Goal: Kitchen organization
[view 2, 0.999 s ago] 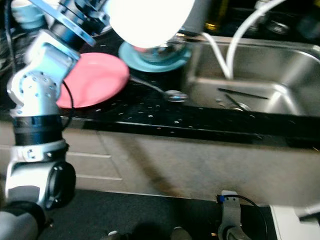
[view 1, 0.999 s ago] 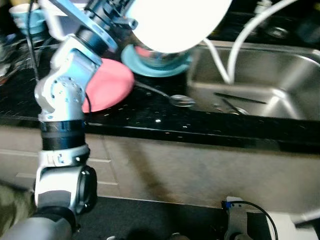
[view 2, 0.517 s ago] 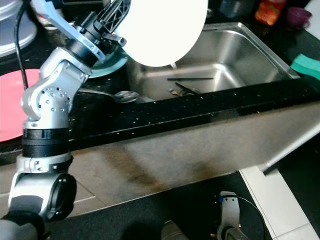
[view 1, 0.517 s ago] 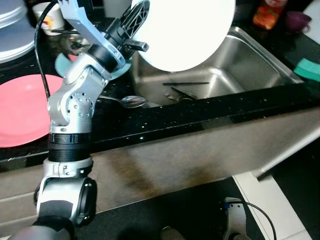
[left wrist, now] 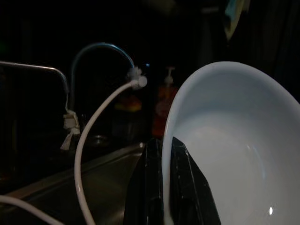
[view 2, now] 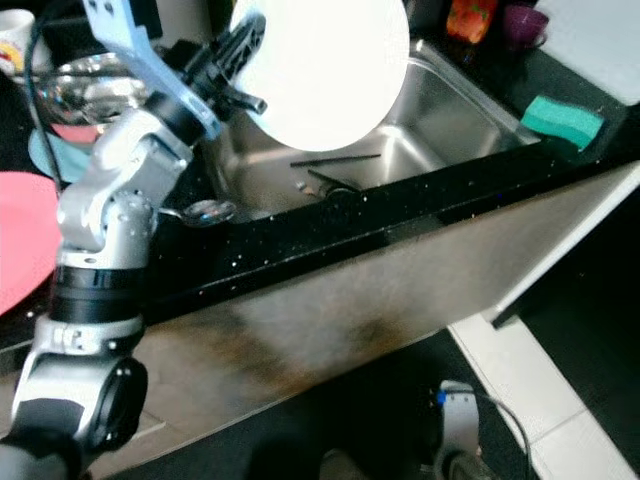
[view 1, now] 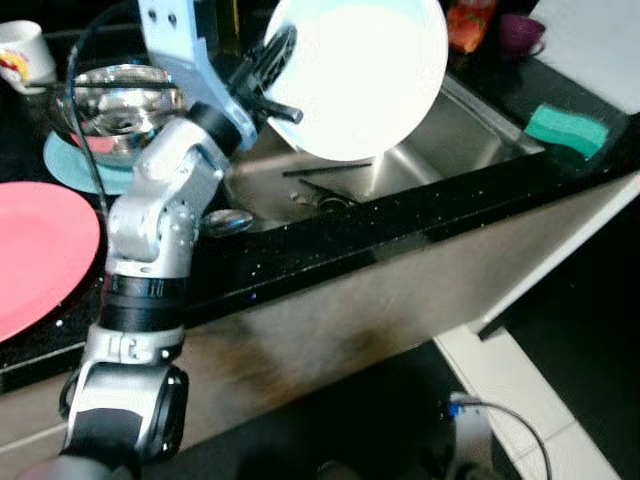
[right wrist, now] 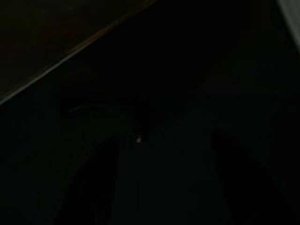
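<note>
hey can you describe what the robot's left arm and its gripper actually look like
The left arm is built of rounded silver segments with black bands at the joints and a large black round joint near its base. A thin black cable runs along its side. Near the wrist sits a flat light-blue bracket with holes in it. The left gripper has long black fingers with ribbed black backing.
</note>
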### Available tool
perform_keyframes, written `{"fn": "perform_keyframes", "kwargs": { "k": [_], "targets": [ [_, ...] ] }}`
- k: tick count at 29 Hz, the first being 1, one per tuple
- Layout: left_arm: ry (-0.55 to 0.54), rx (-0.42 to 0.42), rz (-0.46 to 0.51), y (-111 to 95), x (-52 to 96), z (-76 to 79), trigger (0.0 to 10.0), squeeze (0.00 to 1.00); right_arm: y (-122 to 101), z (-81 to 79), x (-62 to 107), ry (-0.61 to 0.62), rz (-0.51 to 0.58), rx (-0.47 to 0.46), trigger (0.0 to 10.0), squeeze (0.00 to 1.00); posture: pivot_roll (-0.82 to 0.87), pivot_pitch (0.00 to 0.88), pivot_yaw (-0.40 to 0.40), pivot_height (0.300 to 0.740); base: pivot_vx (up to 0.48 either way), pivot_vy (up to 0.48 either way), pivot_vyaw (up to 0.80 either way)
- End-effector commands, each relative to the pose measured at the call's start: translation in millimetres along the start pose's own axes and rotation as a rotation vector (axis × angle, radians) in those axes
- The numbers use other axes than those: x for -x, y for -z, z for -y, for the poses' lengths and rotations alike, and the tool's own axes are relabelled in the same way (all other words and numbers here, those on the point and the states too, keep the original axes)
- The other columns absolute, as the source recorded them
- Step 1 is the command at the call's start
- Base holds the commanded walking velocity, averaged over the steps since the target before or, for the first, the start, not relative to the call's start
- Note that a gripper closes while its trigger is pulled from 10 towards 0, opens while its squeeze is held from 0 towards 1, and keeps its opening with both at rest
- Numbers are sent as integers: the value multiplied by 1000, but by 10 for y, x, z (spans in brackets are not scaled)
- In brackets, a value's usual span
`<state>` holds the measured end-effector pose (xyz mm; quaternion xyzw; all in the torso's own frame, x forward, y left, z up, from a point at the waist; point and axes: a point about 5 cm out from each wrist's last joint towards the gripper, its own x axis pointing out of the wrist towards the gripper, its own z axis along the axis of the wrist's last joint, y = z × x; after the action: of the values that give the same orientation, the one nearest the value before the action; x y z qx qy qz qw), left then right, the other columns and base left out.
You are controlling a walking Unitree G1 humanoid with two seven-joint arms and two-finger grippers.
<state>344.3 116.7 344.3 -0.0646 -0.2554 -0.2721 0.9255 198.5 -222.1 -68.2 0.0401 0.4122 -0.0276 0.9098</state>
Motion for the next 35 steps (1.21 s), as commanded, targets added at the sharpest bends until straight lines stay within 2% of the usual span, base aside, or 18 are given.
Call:
{"fn": "perform_keyframes", "kwargs": {
  "k": [1,3,7,11,12,14,15,18,19,21,22,25,26,27,29,31,32,35],
  "targets": [
    [-20,-62,-14,26,-21,-8,10000,0,79,41,23,17,-24,-15,10000,0,27,127,18,740,0,0,-800],
    [-35,-76,-19,29,-22,-32,10000,0,79,39,23,17,-24,-15,10000,0,27,127,18,740,0,0,-800],
    [-143,-213,-67,51,-70,-220,10000,0,80,30,22,19,-20,-20,10000,0,24,125,30,740,0,0,-800],
    [-136,-330,-85,26,-134,-259,10000,0,79,25,21,20,-16,-20,10000,0,22,128,37,740,0,0,-800],
    [-136,-330,-85,26,-134,-259,10000,0,79,25,21,20,-16,-20,10000,0,22,128,37,740,0,0,-800],
    [-146,-448,-113,9,-188,-295,10000,0,77,22,21,21,-10,-21,10000,0,21,132,39,740,0,0,-628],
    [-146,-448,-113,9,-188,-295,10000,0,77,22,21,21,-10,-21,10000,0,21,132,39,740,0,0,-456],
    [-107,-677,-156,3,-287,-309,10000,0,82,22,24,23,-6,-29,10000,0,24,141,39,740,0,0,0],
    [-107,-677,-156,3,-287,-309,10000,0,82,22,24,23,-6,-29,10000,0,24,141,39,740,0,0,0],
    [-66,-850,-183,29,-355,-294,10000,0,85,24,25,23,-5,-28,10000,0,25,141,38,740,0,0,0],
    [-36,-904,-199,71,-391,-283,10000,0,87,23,26,22,-6,-27,10000,0,27,144,40,740,0,0,0],
    [6,-956,-226,148,-434,-269,10000,0,91,20,26,20,-6,-25,10000,0,28,146,43,740,0,0,0],
    [34,-1056,-251,207,-452,-259,10000,0,94,17,27,19,-5,-27,10000,0,27,149,46,740,0,0,0],
    [34,-1056,-251,207,-452,-259,10000,0,94,17,27,19,-5,-27,10000,0,27,149,46,740,0,0,0],
    [76,-1180,-282,298,-472,-257,10000,0,107,11,30,18,-4,-29,10000,0,24,148,50,740,0,0,0],
    [76,-1180,-282,298,-472,-257,10000,0,107,11,30,18,-4,-29,10000,0,24,148,50,740,0,0,0],
    [95,-1238,-305,398,-472,-271,10000,0,125,4,34,16,-4,-30,10000,0,20,147,57,740,0,0,0],
    [91,-1255,-332,487,-447,-298,10000,0,139,-2,37,13,-4,-31,10000,0,12,154,61,740,0,0,0]
  ]
}}
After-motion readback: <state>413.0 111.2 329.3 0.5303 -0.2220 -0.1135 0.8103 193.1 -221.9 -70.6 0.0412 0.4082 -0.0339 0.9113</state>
